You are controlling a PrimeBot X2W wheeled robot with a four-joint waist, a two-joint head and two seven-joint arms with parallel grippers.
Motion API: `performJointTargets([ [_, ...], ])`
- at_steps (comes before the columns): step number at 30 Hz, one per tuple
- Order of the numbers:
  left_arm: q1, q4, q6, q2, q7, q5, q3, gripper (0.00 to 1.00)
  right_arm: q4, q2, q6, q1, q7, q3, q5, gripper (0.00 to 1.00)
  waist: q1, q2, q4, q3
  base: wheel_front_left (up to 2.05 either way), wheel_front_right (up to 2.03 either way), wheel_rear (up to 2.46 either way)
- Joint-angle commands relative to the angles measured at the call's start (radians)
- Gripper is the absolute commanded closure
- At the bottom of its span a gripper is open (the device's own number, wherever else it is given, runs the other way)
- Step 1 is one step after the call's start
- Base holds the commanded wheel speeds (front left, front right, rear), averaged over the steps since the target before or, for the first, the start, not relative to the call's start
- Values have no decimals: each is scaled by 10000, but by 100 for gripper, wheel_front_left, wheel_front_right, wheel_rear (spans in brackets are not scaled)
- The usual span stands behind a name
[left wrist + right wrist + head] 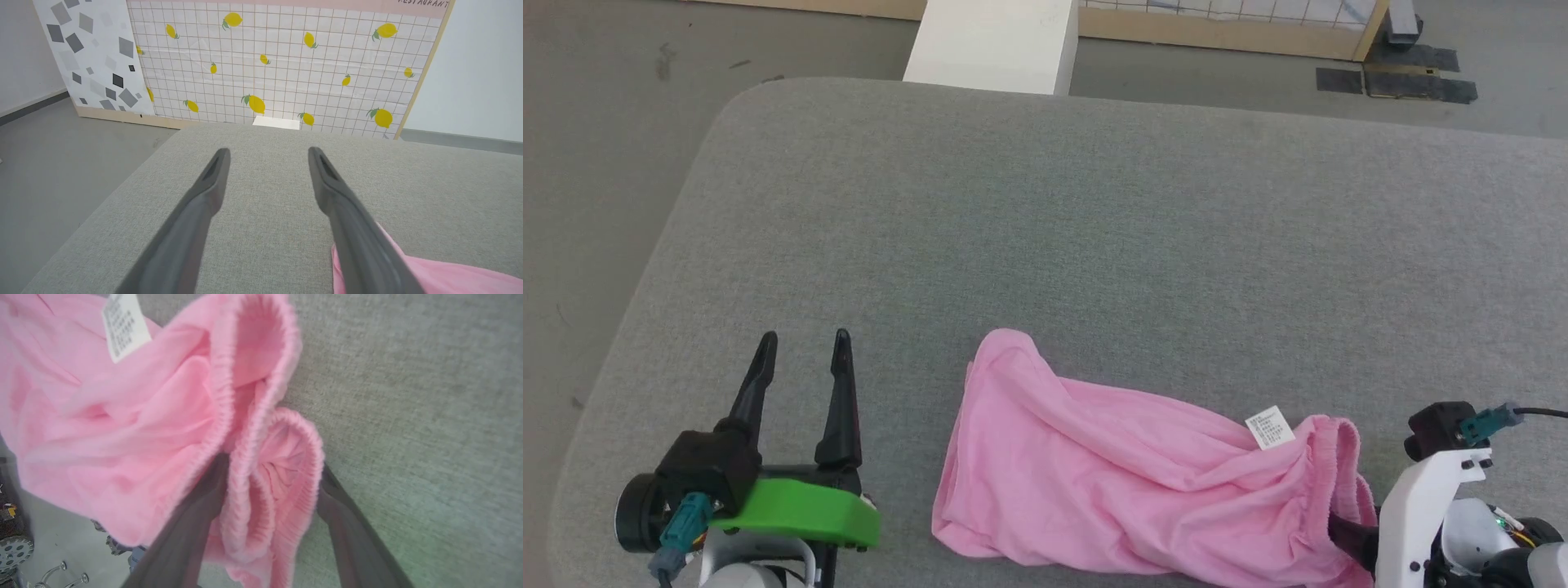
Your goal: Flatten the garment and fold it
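Head view: the left gripper [805, 336] holds its fingers apart above the grey bench [1094, 204], and the garment [1111, 474] lies crumpled to their right. Left wrist view: the garment [449, 277] shows beside the right finger's base. Right wrist view: the right gripper [273, 463] has its fingers spread, with the gathered edge [245, 428] (white label [124, 326] farther out) bunched between them, unclamped.

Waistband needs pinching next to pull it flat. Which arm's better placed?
Right. The right gripper stands open with the elastic edge of the garment between its fingers; closing should catch it. The left gripper is open over bare cushion, beside the garment's opposite end.
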Motion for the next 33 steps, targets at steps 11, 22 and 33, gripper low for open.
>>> performJointTargets([
  [11, 375, 193, 105, 111, 196, -24, -116, 0, 374, 127, -15, -196, -161, 481, 1040, 100, 0, 66, -436, -567, 0, 0, 0],
  [22, 562, 11, 185, 306, 495, -16, -227, 0, 460, -653, -15, -270, 497, -1494, 1189, 100, 0, 66, -760, -1071, 0, 0, 0],
  [33, 631, -107, 298, 338, 615, 15, -323, 0, 648, 162, -15, -423, 2391, -3507, 2388, 100, 0, 66, -934, -1219, 0, 0, 0],
])
